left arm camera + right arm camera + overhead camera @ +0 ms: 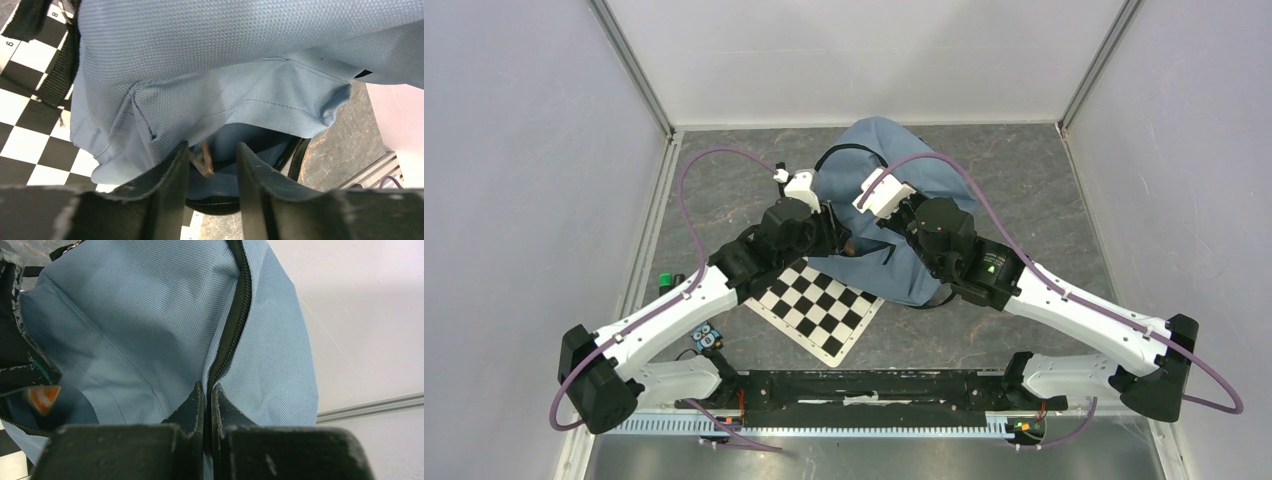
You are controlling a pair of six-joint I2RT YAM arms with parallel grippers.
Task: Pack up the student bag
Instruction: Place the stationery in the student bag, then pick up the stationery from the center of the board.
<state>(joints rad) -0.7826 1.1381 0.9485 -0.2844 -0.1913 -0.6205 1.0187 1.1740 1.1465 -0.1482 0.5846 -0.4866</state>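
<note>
Grey table (1044,190); right end effector (205,390) pinches student bag (125,305), left end effector (212,146) parted over possibly orange contents (44,397).

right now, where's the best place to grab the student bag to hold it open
Best grip the student bag by its opening's rim, beside the black zip, coming from the near side where it gapes. The cloth is soft and slack, so that edge is the only lip; the right hand is shut on it there.

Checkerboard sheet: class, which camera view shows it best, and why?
Top external: the checkerboard sheet lies nearly whole, one edge under the student bag. Left wrist catches only a few squares beside the bag; right wrist shows none clearly.
</note>
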